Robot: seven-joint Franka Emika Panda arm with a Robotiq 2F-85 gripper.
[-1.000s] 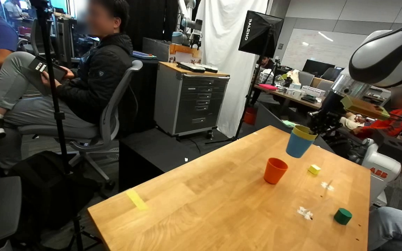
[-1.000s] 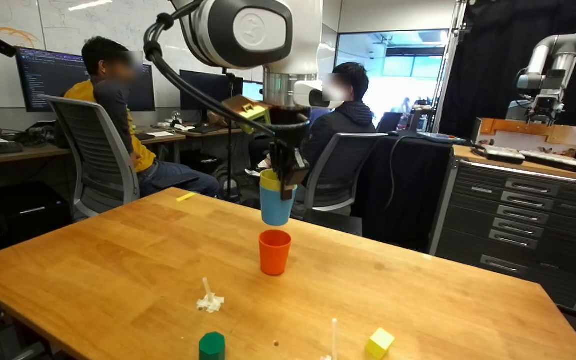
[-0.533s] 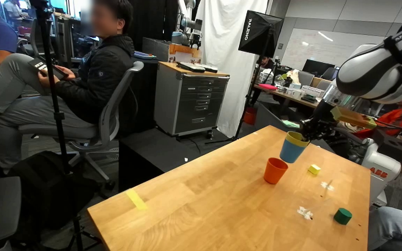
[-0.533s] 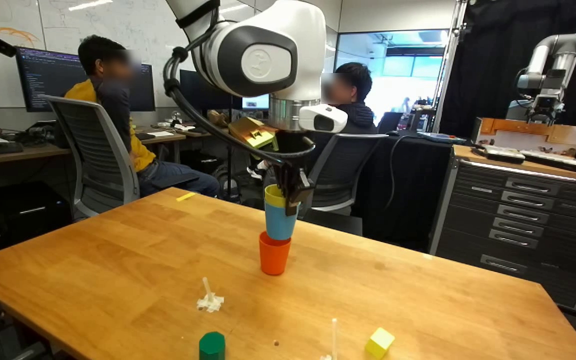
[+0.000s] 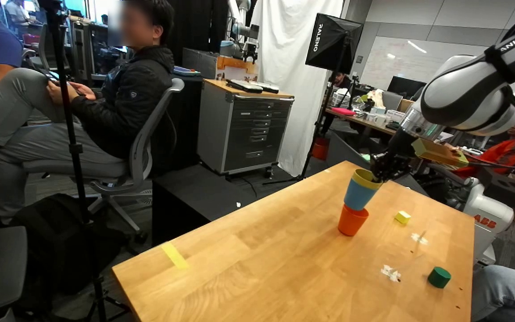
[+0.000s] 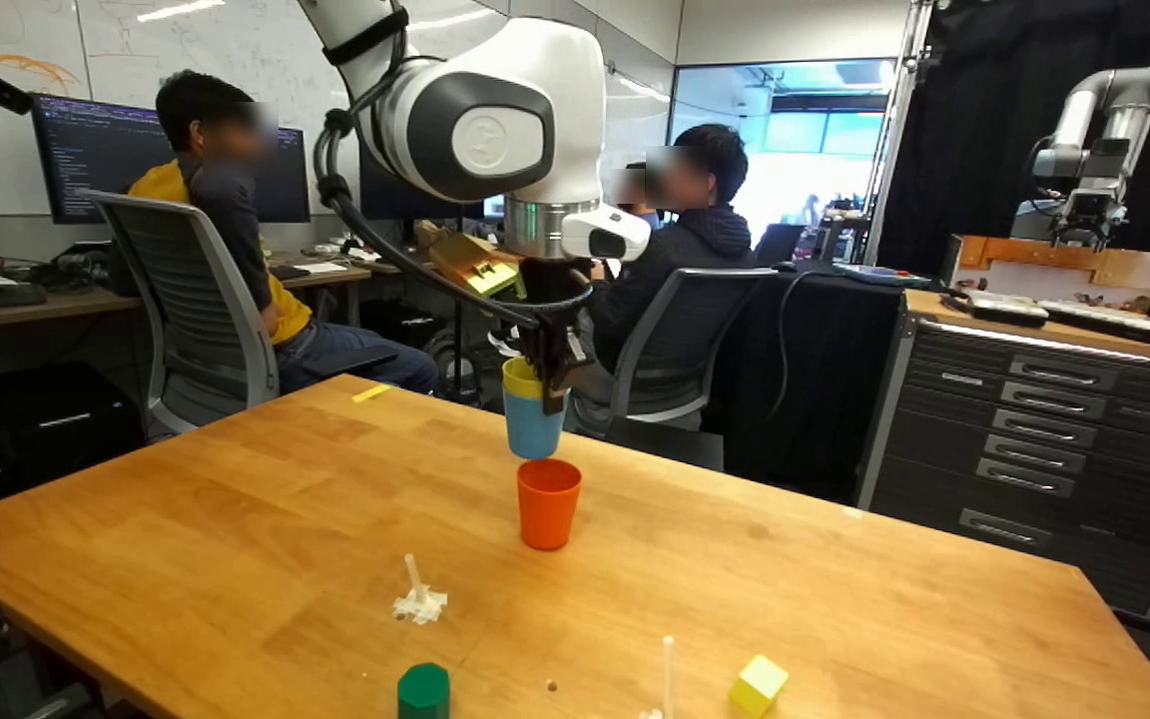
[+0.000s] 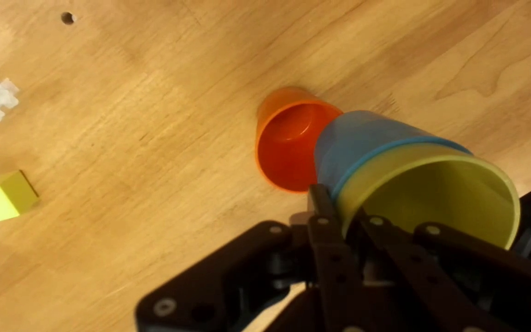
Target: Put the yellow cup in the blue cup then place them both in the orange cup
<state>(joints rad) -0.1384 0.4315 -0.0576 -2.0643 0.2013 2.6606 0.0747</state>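
The tapered yellow plastic cup (image 7: 436,198) is nested in the tapered blue plastic cup (image 7: 362,138); both, pinched together by the gripper (image 7: 340,205), are held up near the tapered orange plastic cup (image 6: 548,511) on the wooden tabletop (image 6: 835,569).

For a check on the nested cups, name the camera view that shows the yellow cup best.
The wrist view: the yellow cup is largest there and its inside shows, though the gripper hides part of the rim. Both exterior views show it smaller: chiefly a band above the blue cup, partly covered by the gripper.
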